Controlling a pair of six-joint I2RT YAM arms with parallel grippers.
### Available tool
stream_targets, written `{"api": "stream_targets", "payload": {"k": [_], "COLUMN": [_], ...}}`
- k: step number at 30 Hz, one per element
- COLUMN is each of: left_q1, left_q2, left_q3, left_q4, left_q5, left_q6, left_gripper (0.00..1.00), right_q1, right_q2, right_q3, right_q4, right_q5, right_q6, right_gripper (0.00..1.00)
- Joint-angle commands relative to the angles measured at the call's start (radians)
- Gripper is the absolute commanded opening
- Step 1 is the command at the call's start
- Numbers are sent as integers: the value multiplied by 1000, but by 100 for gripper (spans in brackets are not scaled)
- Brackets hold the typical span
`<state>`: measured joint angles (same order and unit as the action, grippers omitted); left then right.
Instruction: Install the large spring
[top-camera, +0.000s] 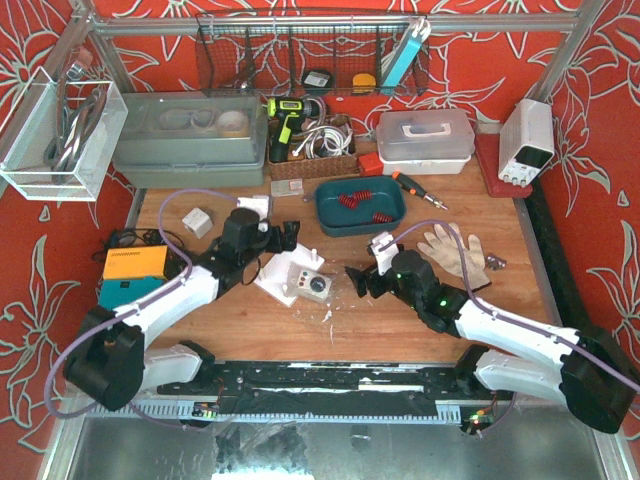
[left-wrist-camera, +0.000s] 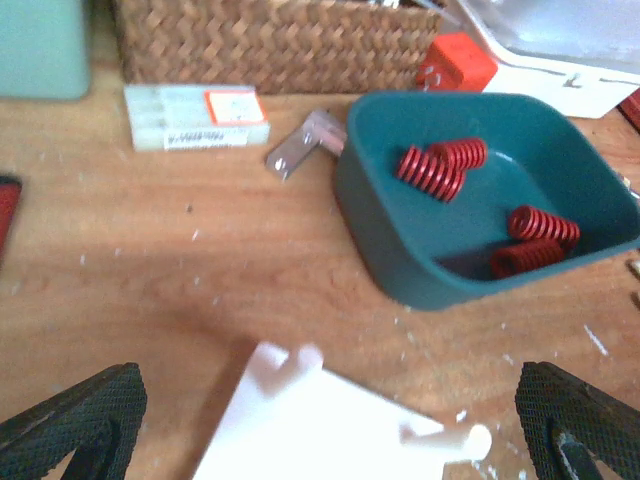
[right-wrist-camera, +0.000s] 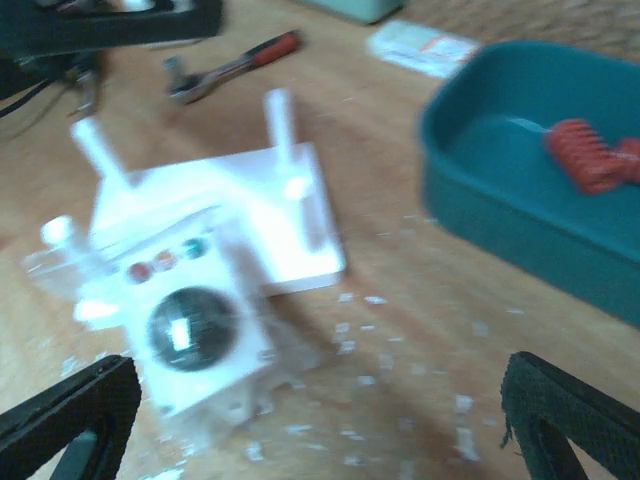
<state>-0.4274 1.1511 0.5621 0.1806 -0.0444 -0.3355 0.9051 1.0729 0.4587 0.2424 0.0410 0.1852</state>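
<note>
Several red springs lie in a teal tray, also seen in the left wrist view and the right wrist view. A white plate with upright pegs and a small white washing-machine model sit mid-table. My left gripper is open and empty above the plate's far edge. My right gripper is open and empty, just right of the model. The springs differ in size; a longer one lies by the tray's near wall.
A wicker basket lies behind the tray, and a small labelled box and a metal bracket lie left of it. A glove lies behind my right arm. A screwdriver, an orange box and bins line the back and left.
</note>
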Motion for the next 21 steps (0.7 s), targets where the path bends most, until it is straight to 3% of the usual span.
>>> {"api": "stream_targets", "payload": {"k": [1,10,21], "left_q1": [-11,-20,-20], "left_q2": [-93,-258,-291], "left_q3": [-77,-246,-286], "left_q4": [80,281,305], "left_q5": [-18,-52,-95], "left_q6": [-57,-53,2], "left_gripper": [100,100,100], "right_q1": [93,175,167], "right_q2": [94,247,455], "right_q3": [37,159,302], "right_q4": [49,-92,-110], "right_q5": [-131,-43,28], "right_q6": [-141,-322,-417], "right_gripper": [99,99,99]}}
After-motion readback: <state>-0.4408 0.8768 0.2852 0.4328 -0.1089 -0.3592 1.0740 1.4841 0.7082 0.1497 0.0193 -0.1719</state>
